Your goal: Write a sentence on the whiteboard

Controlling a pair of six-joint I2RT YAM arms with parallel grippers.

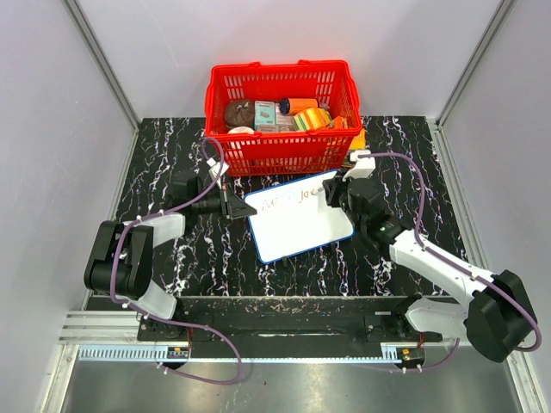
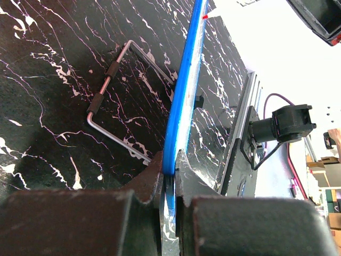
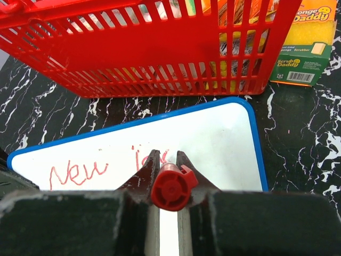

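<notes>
From the arm bases at 6 o'clock, the left gripper (image 2: pixel 169 162) reaches in and is clamped onto the blue rim of the whiteboard (image 1: pixel 301 225), at the board's 9 o'clock edge. The right gripper (image 3: pixel 168 157) comes in from the board's 2 o'clock side. Its fingers are closed around a red marker (image 3: pixel 171 188) pointed down at the white face.

The whiteboard stands propped up mid-table, skewed, just in front of the red basket (image 1: pixel 282 148) at 12 o'clock. The sentence (image 3: pixel 80 173) so far reads "New" plus the start of a second word, so I judge the writing barely begun.

A bent wire stand props up the board from behind.

The board looks thin, stiff and light with a slick face, so it would likely skate under pen pressure. The rim is the place to hold it, away from the writing area, as the left gripper does. Past the basket's 3 o'clock corner sits a sponge box (image 3: pixel 306 50).
</notes>
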